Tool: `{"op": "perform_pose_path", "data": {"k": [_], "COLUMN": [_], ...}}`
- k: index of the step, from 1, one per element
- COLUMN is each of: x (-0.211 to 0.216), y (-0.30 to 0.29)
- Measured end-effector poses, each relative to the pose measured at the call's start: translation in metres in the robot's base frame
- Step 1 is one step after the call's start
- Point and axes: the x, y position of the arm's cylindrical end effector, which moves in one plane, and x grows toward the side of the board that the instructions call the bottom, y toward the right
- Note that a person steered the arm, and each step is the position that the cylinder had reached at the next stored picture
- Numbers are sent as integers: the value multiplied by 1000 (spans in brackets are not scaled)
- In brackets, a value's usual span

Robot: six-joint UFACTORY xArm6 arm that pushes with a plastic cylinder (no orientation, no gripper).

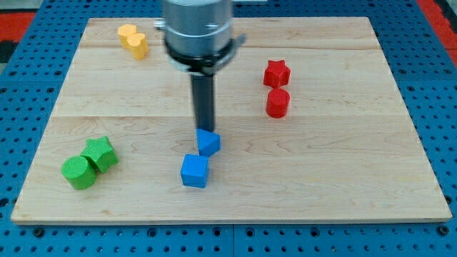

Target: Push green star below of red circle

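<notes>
While eight blocks are lying on the wooden board (343, 185), my tip (206, 129) is touching the upper blue block (208, 142); it is a bare rod with nothing to open or close.

Two greens are sitting at the view's lower left, the green star (101, 153) touching the green cylinder (78, 172). Two reds are sitting at the right, well apart from them: the red star (275, 73) above the red circle (278, 103). A blue cube (194, 171) and two yellow blocks (133, 40) are completing the count.

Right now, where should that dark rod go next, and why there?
Probably toward the view's lower left. My tip sits just above the small blue block, far from the green star, which lies beside the green cylinder. The red circle is at the view's right, so I should get to the star's left side before pushing it rightward.
</notes>
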Motion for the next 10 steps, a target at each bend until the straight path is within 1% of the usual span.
{"op": "perform_pose_path", "data": {"k": [1,2,3,6,7,8,10], "x": [0,0,9,79,80,69,32], "y": [-46,-49,-49,-71,-94,-117,-173]}}
